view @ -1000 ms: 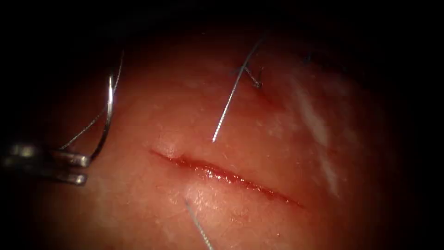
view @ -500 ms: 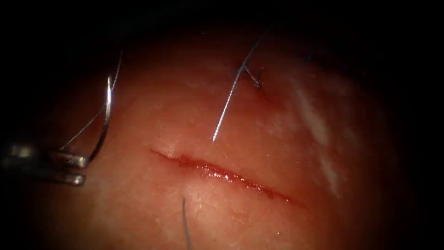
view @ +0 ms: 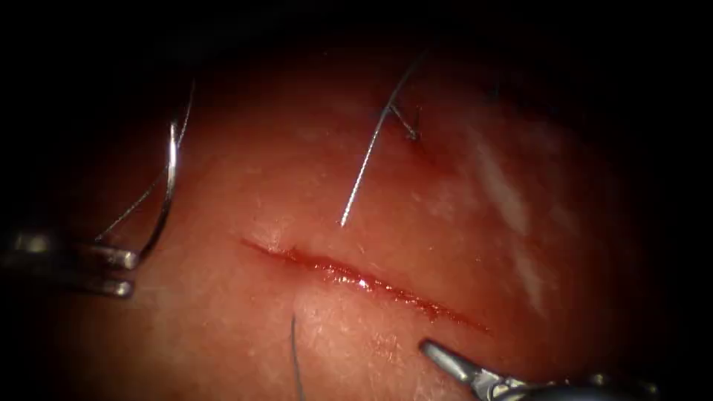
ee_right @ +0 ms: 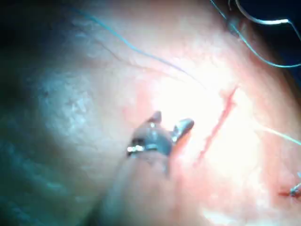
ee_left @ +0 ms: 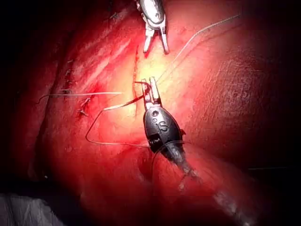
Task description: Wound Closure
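Endoscope view shows the tissue [view: 223,349] as the broad pink ground, and the cut [view: 364,282] across its middle serves as the landmark for everything else. It runs slantwise from upper left to lower right, glistening with red fluid [view: 349,278] along its lips.

Well left of the cut sits the left tool [view: 126,273], its jaws clamped on the needle [view: 169,189] near one end of its curve. From the jaws the needle arcs upward and away, clear of the tissue and not in it; its long axis stands roughly upright, far from the cut's left end. Thread [view: 141,200] trails from its upper end down past the tool.

Just below the cut's right end is the right tool [view: 438,355], which has entered since a moment ago. The right wrist view shows its jaws apart and holding nothing, so it lies much nearer the cut, while the needle is well across from it on the left.

Above the cut, a cut end of thread [view: 368,160] slants from an earlier stitch [view: 411,134]; another thread end [view: 295,356] pokes up just below the cut.
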`<state>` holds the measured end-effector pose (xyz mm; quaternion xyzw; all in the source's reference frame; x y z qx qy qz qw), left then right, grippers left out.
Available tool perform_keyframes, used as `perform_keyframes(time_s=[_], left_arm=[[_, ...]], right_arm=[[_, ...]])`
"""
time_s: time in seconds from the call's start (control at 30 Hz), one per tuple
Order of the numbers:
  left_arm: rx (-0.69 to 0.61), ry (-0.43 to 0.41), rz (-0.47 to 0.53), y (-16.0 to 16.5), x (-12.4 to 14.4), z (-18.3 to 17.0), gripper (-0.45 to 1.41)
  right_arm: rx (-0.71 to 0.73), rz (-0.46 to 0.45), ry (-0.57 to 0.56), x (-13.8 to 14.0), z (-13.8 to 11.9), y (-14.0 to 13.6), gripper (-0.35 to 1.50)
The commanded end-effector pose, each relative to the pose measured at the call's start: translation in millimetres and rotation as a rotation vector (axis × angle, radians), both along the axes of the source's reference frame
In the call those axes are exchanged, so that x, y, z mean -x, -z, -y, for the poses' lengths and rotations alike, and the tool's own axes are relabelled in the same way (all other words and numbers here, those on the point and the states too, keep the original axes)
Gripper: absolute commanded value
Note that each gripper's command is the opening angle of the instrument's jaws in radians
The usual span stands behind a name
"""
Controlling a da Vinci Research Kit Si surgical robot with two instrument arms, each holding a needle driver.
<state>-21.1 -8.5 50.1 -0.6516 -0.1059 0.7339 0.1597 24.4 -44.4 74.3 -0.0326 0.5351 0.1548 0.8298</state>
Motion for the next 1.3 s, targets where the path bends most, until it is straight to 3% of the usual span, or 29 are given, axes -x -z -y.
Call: perform_keyframes(time_s=[0.03, 0.43, 0.77, 0.8, 0.87, 0.9, 0.93, 1.03, 1.3], left_arm=[[0.001, 0.0, 0.001, -0.7, 0.4, 0.1, -0.45], [0.002, 0.0, 0.001, -0.7, 0.4, 0.2, -0.45], [0.002, -0.001, 0.001, -0.7, 0.4, 0.2, -0.45], [0.002, -0.001, 0.002, -0.7, 0.4, 0.2, -0.45], [0.002, -0.001, 0.002, -0.7, 0.4, 0.2, -0.45], [0.001, -0.001, 0.002, -0.7, 0.4, 0.1, -0.45], [0.001, -0.001, 0.002, -0.7, 0.4, 0.1, -0.45], [0.001, -0.001, 0.002, -0.7, 0.4, 0.1, -0.45], [0.001, -0.001, 0.002, -0.7, 0.4, 0.1, -0.45]], right_arm=[[-0.002, -0.004, -0.006, -2.0, -0.4, -0.7, 1.06], [-0.004, -0.031, -0.002, -8.0, -2.6, -2.4, 1.06], [0.0, -0.047, 0.018, -10.5, -3.4, -3.2, 0.98], [-0.002, -0.048, 0.027, -10.6, -3.4, -3.3, 0.91], [-0.01, -0.058, 0.064, -10.8, -3.1, -3.4, 0.46], [-0.015, -0.062, 0.084, -10.8, -3.0, -3.4, 0.17], [-0.021, -0.064, 0.111, -10.6, -2.6, -3.4, -0.35], [-0.032, -0.066, 0.166, -9.8, -1.8, -3.3, -0.35], [-0.015, -0.052, 0.179, -6.0, 1.0, -1.1, -0.35]])
